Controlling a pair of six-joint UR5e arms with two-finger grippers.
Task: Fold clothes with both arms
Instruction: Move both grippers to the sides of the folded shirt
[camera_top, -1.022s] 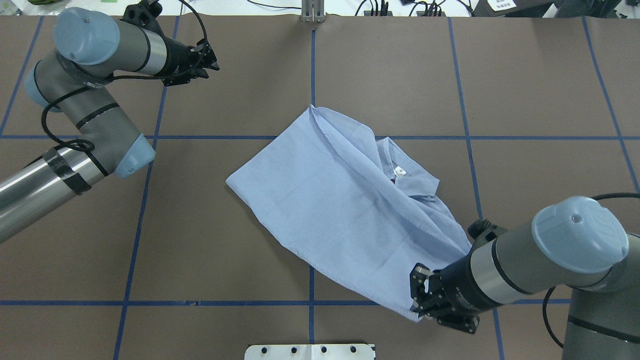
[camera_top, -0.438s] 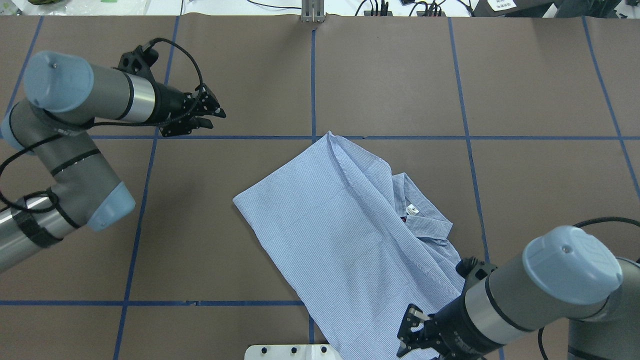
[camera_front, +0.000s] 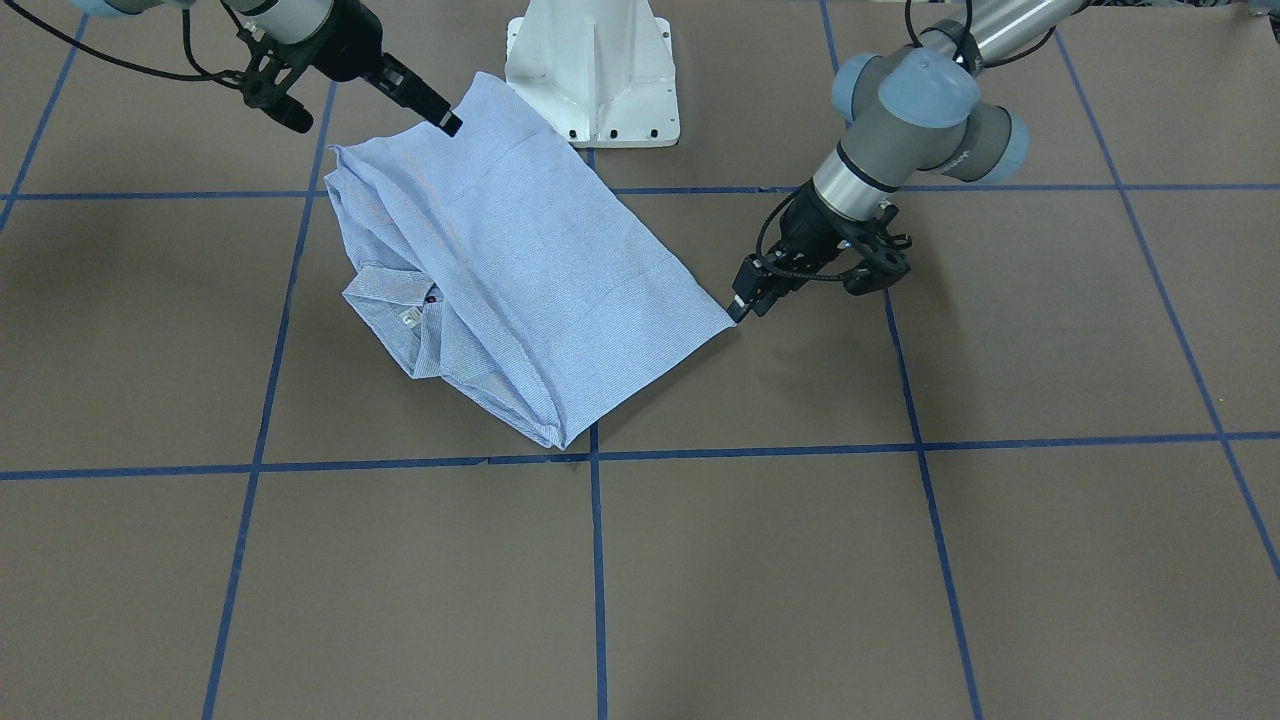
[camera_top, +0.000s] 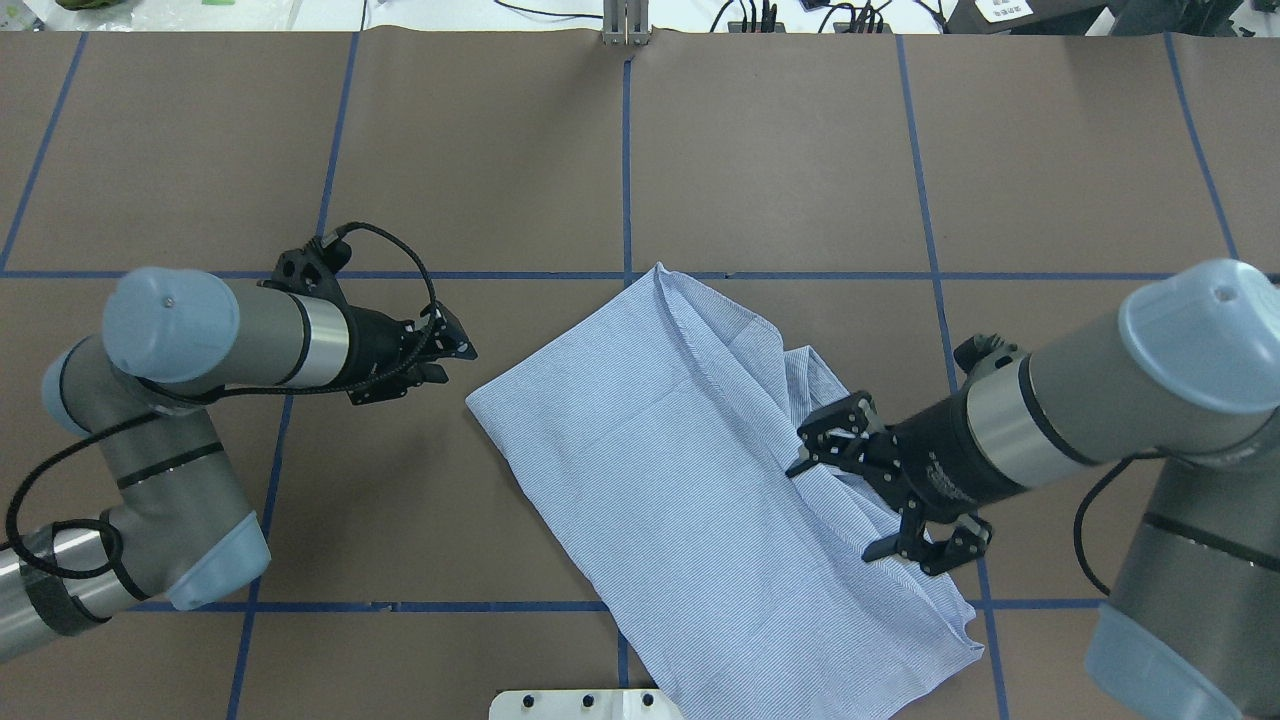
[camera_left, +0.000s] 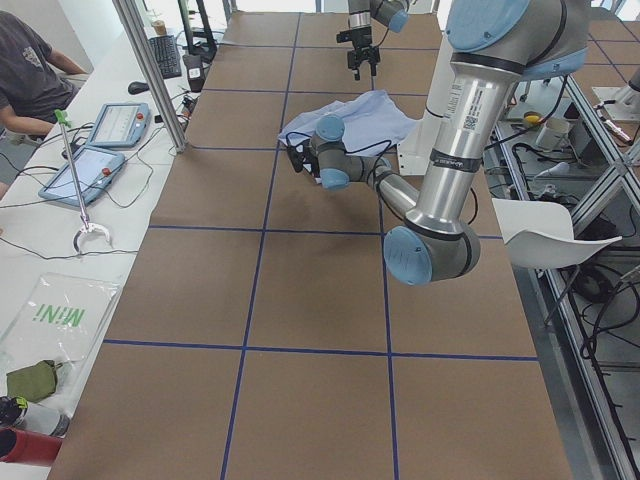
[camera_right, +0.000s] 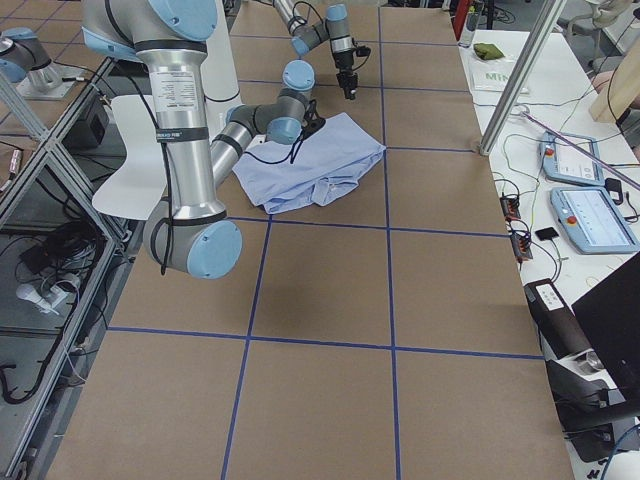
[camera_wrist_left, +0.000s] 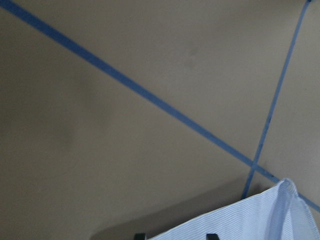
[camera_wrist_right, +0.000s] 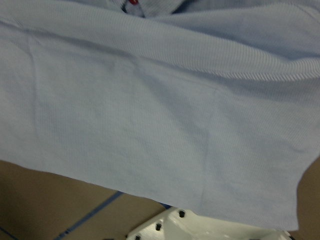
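Nearest the robot, the white pedestal (camera_top: 560, 703) was cut off by the overhead view's lower edge. The shirt (camera_top: 650, 470) had its near hem lying over it, likewise cropped. The shirt sat folded and slanted on the mid-worktop (camera_top: 400, 150). The right claw (camera_top: 880, 492) hung over its right side, jaws spread wide, holding nothing, and it hid the collar from overhead. From across the table we made out the collar (camera_front: 385, 300) and white label (camera_front: 408, 318) beside the folded layer. The left claw (camera_top: 455, 360) sat just beside the shirt's left corner, jaws parted. Its wrist camera caught only two fingertips (camera_wrist_left: 140, 235) at the cloth edge. Whether they touched it, we could not tell.
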